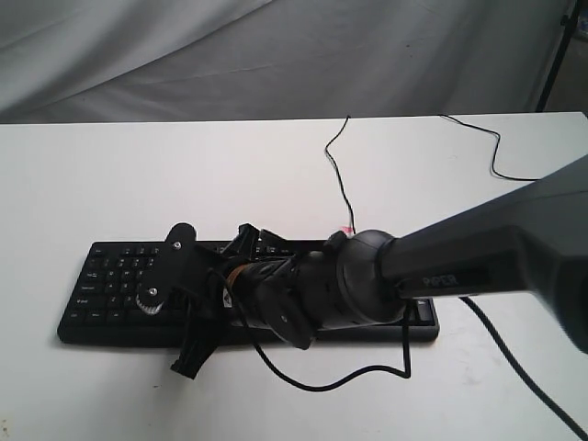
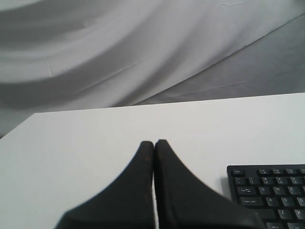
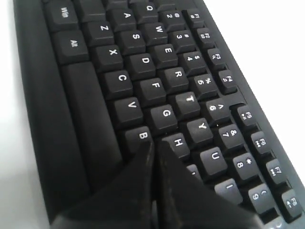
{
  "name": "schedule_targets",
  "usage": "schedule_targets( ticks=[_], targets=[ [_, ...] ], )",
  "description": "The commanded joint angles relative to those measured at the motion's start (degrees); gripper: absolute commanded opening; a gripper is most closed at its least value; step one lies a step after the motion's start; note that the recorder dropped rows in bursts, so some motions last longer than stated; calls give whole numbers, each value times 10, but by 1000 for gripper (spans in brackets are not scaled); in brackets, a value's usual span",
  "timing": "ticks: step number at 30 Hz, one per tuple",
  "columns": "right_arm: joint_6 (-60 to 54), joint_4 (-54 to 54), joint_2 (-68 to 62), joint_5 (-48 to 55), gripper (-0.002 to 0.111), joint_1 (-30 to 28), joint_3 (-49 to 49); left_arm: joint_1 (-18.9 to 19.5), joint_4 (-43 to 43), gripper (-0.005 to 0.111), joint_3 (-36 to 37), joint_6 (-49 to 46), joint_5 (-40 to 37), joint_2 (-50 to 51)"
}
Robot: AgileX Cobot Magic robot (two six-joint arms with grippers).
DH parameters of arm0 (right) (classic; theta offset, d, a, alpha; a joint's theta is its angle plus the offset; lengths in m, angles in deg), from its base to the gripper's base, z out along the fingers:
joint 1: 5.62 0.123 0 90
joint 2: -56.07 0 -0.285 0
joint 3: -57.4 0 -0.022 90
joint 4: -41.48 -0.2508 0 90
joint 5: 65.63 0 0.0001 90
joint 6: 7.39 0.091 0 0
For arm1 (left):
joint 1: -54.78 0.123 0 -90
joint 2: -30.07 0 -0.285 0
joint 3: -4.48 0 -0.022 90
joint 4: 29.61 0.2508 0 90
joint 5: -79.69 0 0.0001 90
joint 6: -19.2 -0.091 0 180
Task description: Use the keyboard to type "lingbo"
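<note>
Hovering over the letter keys, the right arm's fingers (image 3: 133, 186) are pressing together into one narrow black point and holding nothing, presumably so that a single tip can strike one key without catching its neighbours. That tip is sitting just over the gap between the B key (image 3: 142, 135) and the H key (image 3: 178, 141), though I cannot tell whether it is touching either. The wide black full-size keyboard with small white legends (image 1: 110, 285) is lying on the white desk (image 1: 138, 165), parallel to the desk edge nearest the exterior camera and close to it, with a bare strip between. The grey right arm (image 1: 478, 248) is stretching across the keyboard's middle and hiding much of it. The left arm's fingers (image 2: 128, 191) are likewise lying flat against each other, empty, and hanging over bare desk just beside the keyboard's Esc-and-Tab end, seemingly parked clear of the typing arm. The thin black cable (image 1: 335, 165) is trailing toward the far edge, away from the keys. Broad open desk is lying toward the far edge and both side edges. The tight spot is the key spacing itself, so sideways moves are likely calling for short, lifted hops.
</note>
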Motion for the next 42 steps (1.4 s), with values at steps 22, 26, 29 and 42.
schedule_targets(
  ticks=[22, 26, 29, 42],
  targets=[
    [-2, 18, 48, 58, 0, -6, 72, -2, 0, 1, 3, 2, 2, 2],
    [-2, 18, 35, 58, 0, -6, 72, -2, 0, 1, 3, 2, 2, 2],
    [-2, 18, 20, 57, 0, -5, 73, -2, 0, 1, 3, 2, 2, 2],
    [-2, 18, -12, 104, 0, 2, 119, -2, 0, 1, 3, 2, 2, 2]
  ],
)
